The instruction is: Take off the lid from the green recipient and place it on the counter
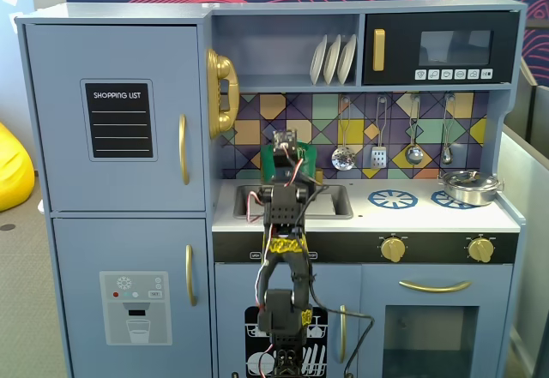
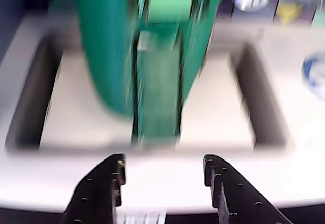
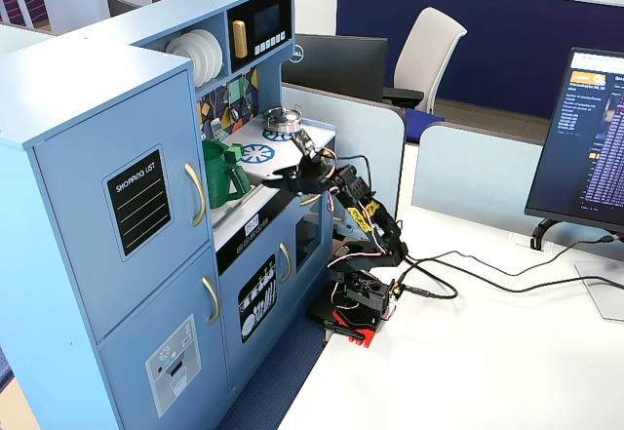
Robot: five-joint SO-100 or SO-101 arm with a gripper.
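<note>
**Open end effector facing green pot in sink**

Fixed view from the front: tall dark-green plastic bucket-like pot standing in the recessed grey sink of the white flat counter, mostly hidden behind the black jointed robot arm. Silver metal pan far off at 3 o'clock from the pot, resting on a printed blue burner ring. Lid not distinguishable here, covered by the arm's wrist.

Wrist view, blurred: dark-green pot filling the top centre, lighter green ribbed handle strap running down its near side toward 6 o'clock. Pot base inside the sink recess. End effector at the bottom edge, its two black fingers spread apart, holding nothing, clear of the pot and over the counter's front strip. Top of the pot cut off, so lid unseen.

Fixed view from the side: pot upright in the sink, handle strap facing 3 o'clock toward the arm. End effector just beside the strap, apart from it. Lid not made out on the pot's rim; cannot tell. Silver pan at 1 o'clock from the pot.
</note>
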